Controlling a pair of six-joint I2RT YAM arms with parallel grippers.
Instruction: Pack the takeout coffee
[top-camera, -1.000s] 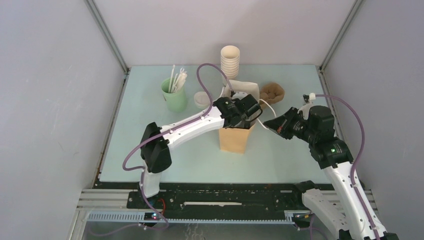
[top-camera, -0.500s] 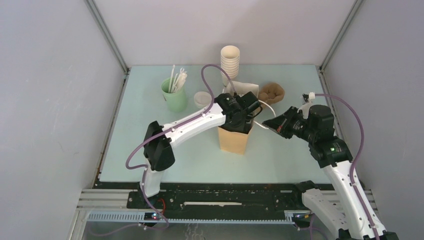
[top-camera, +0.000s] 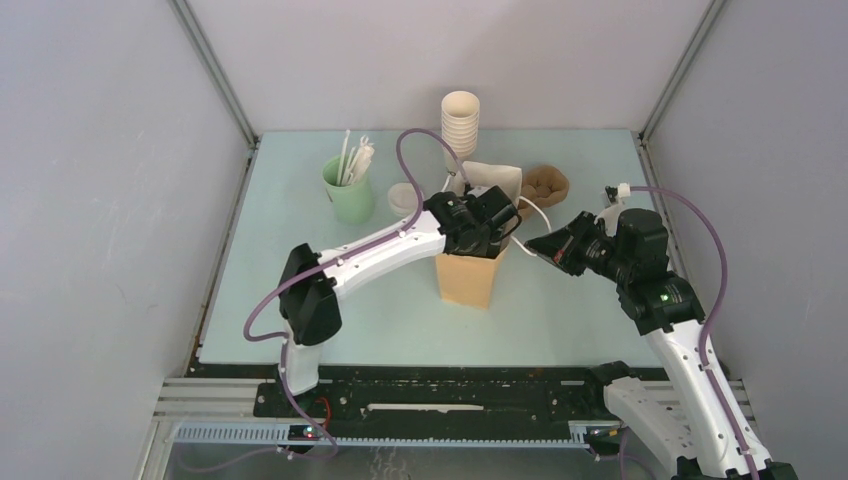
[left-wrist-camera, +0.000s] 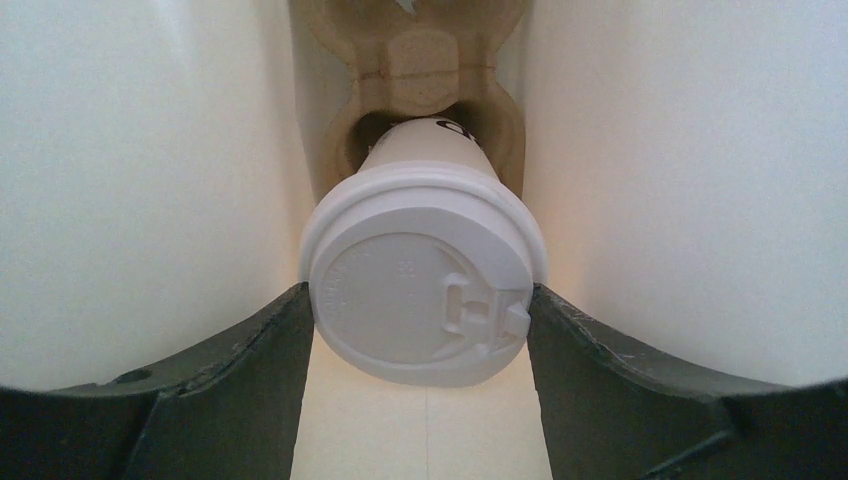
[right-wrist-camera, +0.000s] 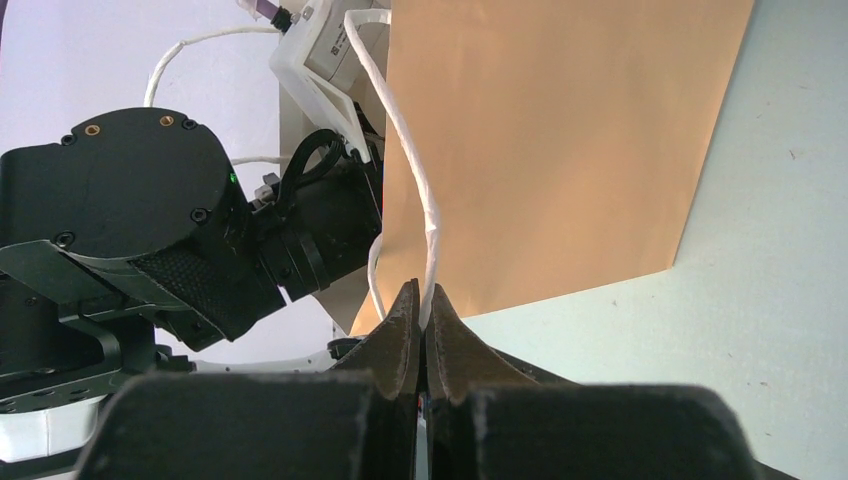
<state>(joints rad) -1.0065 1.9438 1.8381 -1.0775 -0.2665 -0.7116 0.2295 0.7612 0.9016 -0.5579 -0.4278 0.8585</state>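
The takeout coffee (left-wrist-camera: 420, 300) is seen inside the brown paper bag (top-camera: 468, 278). Its base is lodged in a hole of the cardboard carrier (left-wrist-camera: 425, 60), and its lid is turned toward the left wrist camera. It is gripped at the lid by the left pincer (left-wrist-camera: 424, 335), whose 2 fingers (left-wrist-camera: 250, 370) are spread wide and pressed against opposite sides. The bag's white handle (right-wrist-camera: 425, 200) is pinched by the fully closed right pincer (right-wrist-camera: 422, 310). The bag is stood upright on the worktop (top-camera: 300, 260).
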